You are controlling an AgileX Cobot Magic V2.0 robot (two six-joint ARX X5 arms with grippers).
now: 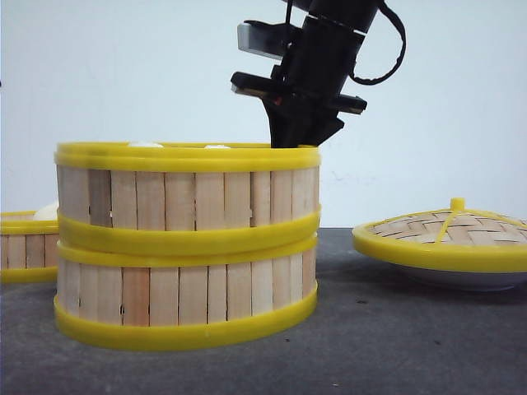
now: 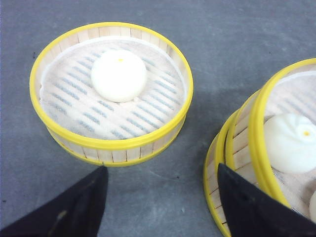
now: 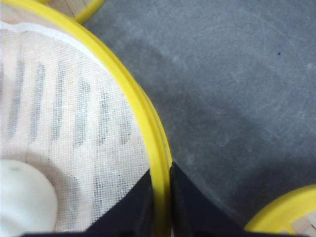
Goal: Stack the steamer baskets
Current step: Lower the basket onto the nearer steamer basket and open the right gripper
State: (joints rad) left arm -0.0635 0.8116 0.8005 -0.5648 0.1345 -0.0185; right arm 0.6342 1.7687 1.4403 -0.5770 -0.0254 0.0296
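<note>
- In the front view, the left edge is cutting off the third steamer basket (image 1: 25, 245), and you are seeing only a part of it.
- The top basket (image 1: 188, 196) is hiding the right gripper's fingertips (image 1: 290, 141) from you.
- The right edge is cutting the woven lid (image 1: 449, 234).
- The plate (image 1: 461, 278) under it is mostly hiding.

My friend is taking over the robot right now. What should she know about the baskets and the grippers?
Right gripper: shut on the rim of the top steamer basket, one finger inside the wall, one outside.
Left gripper: open, holding nothing, above the grey table between the single steamer basket and the stack.
Done: the top basket sits on the bottom steamer basket, a little askew. Both the top and single baskets hold white buns.
Left: release the top basket, then put the single basket on the stack. The woven lid lies on the white plate at the right, apart from the stack.
</note>
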